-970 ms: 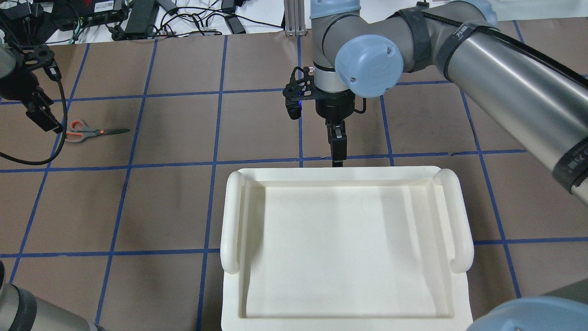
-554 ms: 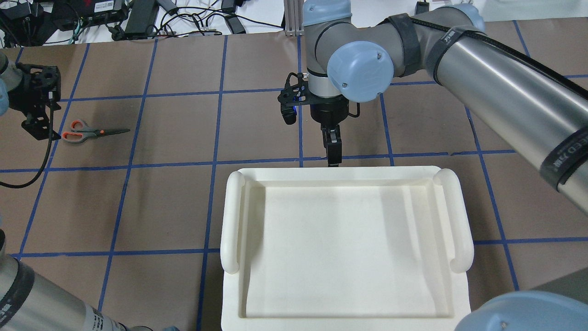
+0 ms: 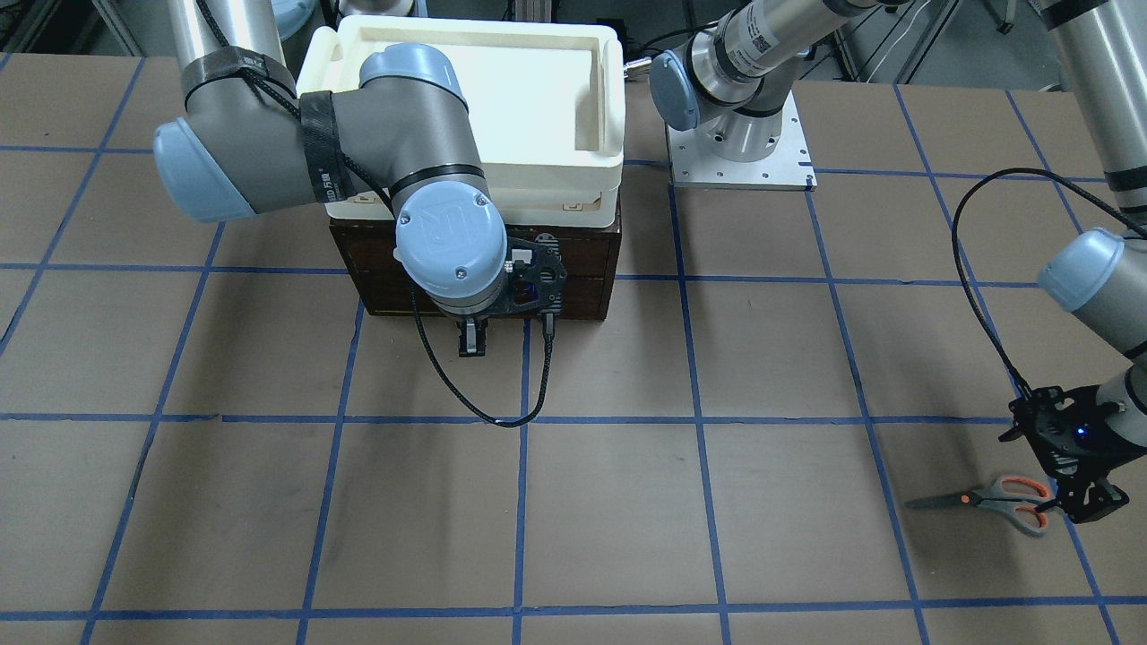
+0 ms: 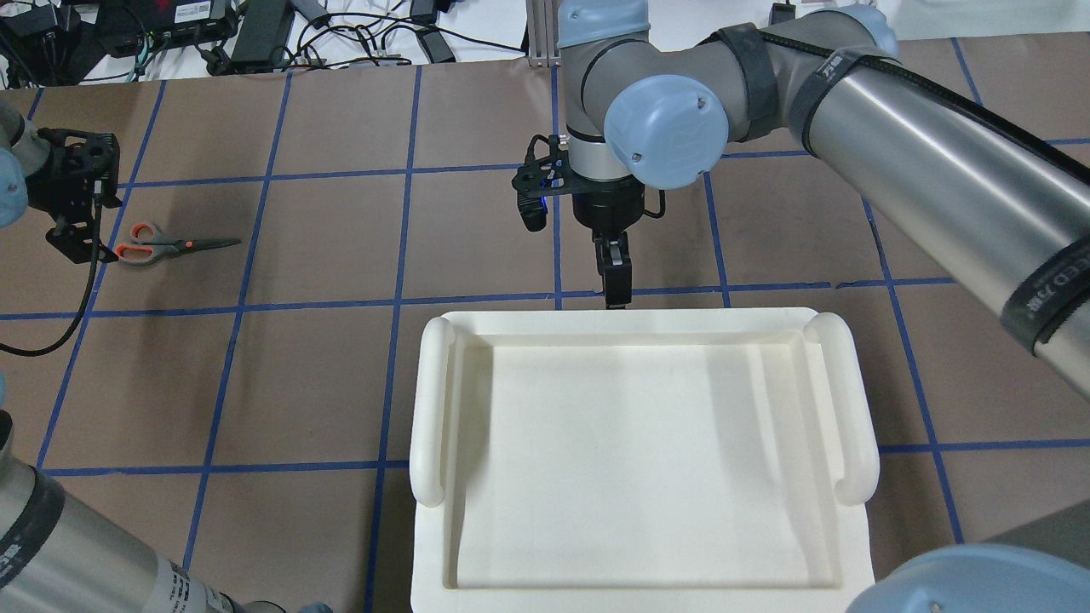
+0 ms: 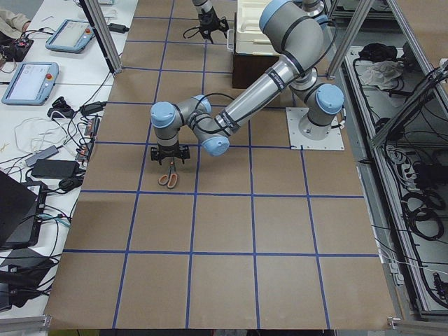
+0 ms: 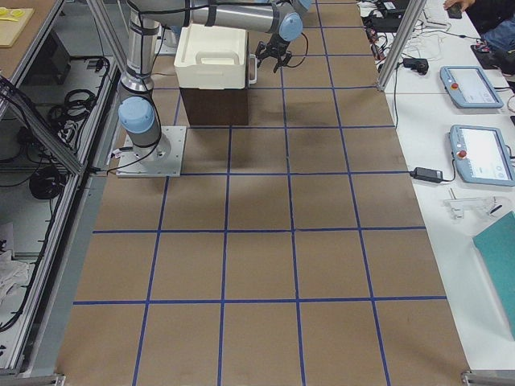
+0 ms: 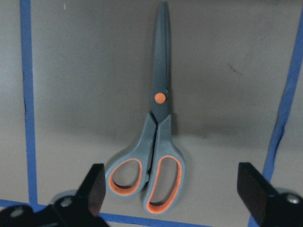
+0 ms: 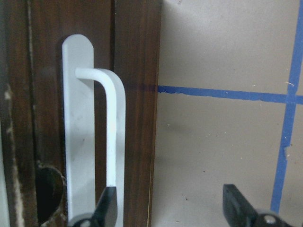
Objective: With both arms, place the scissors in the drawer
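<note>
Overhead exterior view: shows the left gripper (image 4: 83,243) turned at the wrist and re-set over the loop end of the scissors (image 4: 162,247) compared with a second ago, and the right gripper (image 4: 615,285) shifted slightly toward the view's left along the far edge of the tray (image 4: 630,319). Leaves the scissors where they were, flat on the table (image 4: 298,383) at the far left, blades pointing toward the middle. Reads as final lining-up on both sides rather than any grasp: nothing lifted, and the drawer (image 3: 582,269) under the tray apparently not yet pulled out. From the left wrist, shows jaws spread wide, fingers (image 7: 97,189) on either side of the orange-lined loops, touching nothing and holding nothing. From the right wrist, shows jaws likewise open and empty, one finger in front of the white handle (image 8: 115,132), the other out over bare table; probably calls for a small sideways correction before closing on the bar. As for writing: a UR emblem on the blue joint cap (image 3: 445,228); pale letters on the black strap (image 4: 1052,281), only partly legible, ending in "EED"; a barcode sticker (image 3: 760,38) too small to read; none found on scissors, tray or drawer.
</note>
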You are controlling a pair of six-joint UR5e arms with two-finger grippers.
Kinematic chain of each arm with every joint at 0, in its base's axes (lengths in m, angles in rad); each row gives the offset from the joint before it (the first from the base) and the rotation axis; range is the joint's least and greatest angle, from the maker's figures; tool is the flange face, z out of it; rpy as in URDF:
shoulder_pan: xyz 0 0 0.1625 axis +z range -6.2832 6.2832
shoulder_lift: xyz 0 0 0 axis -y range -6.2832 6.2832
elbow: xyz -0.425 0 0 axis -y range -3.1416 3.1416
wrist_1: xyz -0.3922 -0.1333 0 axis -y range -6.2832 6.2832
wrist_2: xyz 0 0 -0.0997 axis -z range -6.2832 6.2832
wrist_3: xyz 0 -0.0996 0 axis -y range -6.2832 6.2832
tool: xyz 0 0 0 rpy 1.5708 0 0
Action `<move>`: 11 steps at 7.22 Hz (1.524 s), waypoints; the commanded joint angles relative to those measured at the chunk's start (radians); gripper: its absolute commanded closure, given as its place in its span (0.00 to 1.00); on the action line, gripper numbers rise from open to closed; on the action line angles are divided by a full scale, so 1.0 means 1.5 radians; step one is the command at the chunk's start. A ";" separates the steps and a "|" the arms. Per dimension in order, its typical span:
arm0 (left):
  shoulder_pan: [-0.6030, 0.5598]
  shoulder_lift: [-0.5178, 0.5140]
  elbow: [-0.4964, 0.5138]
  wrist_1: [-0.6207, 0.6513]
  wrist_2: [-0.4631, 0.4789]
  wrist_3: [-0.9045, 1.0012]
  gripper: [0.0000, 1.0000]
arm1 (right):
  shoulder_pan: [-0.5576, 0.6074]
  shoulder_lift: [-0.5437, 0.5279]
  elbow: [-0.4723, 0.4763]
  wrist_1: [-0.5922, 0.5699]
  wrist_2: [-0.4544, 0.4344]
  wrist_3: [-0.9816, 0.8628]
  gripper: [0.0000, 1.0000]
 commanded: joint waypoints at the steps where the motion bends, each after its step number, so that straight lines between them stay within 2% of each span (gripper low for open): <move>1: 0.000 -0.037 0.014 0.056 -0.005 0.034 0.00 | 0.002 0.001 0.004 0.003 0.001 0.000 0.19; 3: 0.000 -0.057 0.013 0.076 -0.028 0.049 0.00 | 0.002 0.007 0.005 0.003 0.000 -0.004 0.25; 6: 0.000 -0.060 0.002 0.040 -0.039 0.049 0.02 | 0.002 0.000 0.012 0.002 -0.003 -0.012 0.26; 11: 0.000 -0.071 0.005 0.039 -0.039 0.045 0.14 | 0.006 -0.010 0.014 0.035 0.000 -0.013 0.26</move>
